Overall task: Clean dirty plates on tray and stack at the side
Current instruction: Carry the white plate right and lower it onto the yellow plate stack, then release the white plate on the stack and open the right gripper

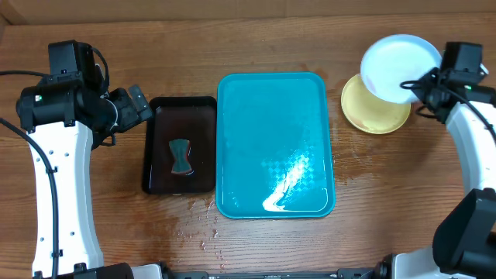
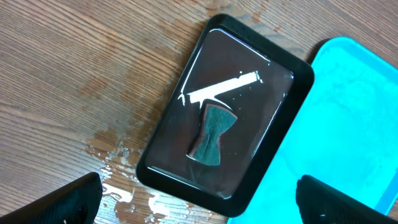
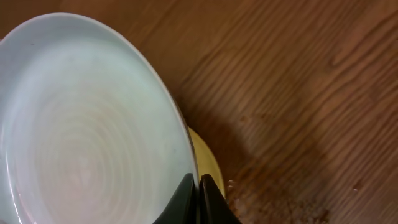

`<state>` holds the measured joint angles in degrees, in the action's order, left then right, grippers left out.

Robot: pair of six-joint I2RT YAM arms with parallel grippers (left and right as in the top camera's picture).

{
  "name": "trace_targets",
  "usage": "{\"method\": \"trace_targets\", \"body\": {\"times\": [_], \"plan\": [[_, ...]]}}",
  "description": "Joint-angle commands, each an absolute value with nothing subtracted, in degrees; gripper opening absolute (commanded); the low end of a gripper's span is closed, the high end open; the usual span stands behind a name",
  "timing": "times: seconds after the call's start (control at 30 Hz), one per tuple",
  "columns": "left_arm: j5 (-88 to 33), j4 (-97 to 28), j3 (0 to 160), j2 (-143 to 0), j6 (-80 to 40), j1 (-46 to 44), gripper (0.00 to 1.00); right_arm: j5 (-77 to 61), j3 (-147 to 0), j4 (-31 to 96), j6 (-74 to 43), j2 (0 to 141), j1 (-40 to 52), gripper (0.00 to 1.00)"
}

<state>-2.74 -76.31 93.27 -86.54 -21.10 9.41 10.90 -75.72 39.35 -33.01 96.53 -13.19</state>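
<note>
While pinching the mint-white plate [image 1: 395,63] by its rim at the upper right of the overhead frame, bring it down level over the yellow plate [image 1: 373,115] lying on the wood just below and to the left. Note the right gripper [image 1: 418,82] closed tight on that rim, fingertips meeting at the bottom edge of the wrist view, with the plate tilted and hanging partly over the yellow one, not yet seated in it. Impossible to tell from above: one yellow plate or two. No clear red smear to make out on the held plate's face.

Seems the last step of the job: nothing left on the teal tray [image 1: 273,79] in mid-frame but a wet sheen. To do it well: level the tilt first, centre rim over rim, lower slowly to a full nest, then let go and lift straight up so as not to drag the stack. Thin damp plastic, likely to slide; avoid any sideways push on release. Leave the left gripper [image 1: 141,106] parked, spread wide and holding nothing, by the upper left corner of the black tray [image 1: 155,167], with the sponge [image 1: 180,157] lying flat inside, well apart from the stacking.

No brand, label or writing readable anywhere; white bar on the black tray's floor in the left wrist view a light reflection by the look of it, not print.
</note>
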Motion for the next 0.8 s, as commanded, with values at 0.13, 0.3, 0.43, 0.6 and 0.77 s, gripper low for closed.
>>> {"method": "trace_targets", "body": {"times": [0.13, 0.3, 0.43, 0.6, 0.77], "plan": [[-2.35, -76.25, 94.24, -86.89, -21.43, 9.34, 1.0, 10.17, -75.94, 41.45, -33.45, 103.5, -12.29, 0.04], [-2.35, -76.25, 94.24, -86.89, -21.43, 9.34, 1.0, 10.2, -75.37, 41.95, -33.43, 104.07, -11.86, 0.04], [-2.35, -76.25, 94.24, -86.89, -21.43, 9.34, 1.0, 10.17, -75.37, 42.81, -32.97, 104.07, -11.86, 0.18], [-2.35, -76.25, 94.24, -86.89, -21.43, 9.34, 1.0, 9.74, -75.37, 44.12, -32.93, 104.07, -11.84, 0.69], [-2.35, -76.25, 94.24, -86.89, -21.43, 9.34, 1.0, -3.79, -75.37, 44.49, -24.36, 104.07, -11.84, 0.98]]}}
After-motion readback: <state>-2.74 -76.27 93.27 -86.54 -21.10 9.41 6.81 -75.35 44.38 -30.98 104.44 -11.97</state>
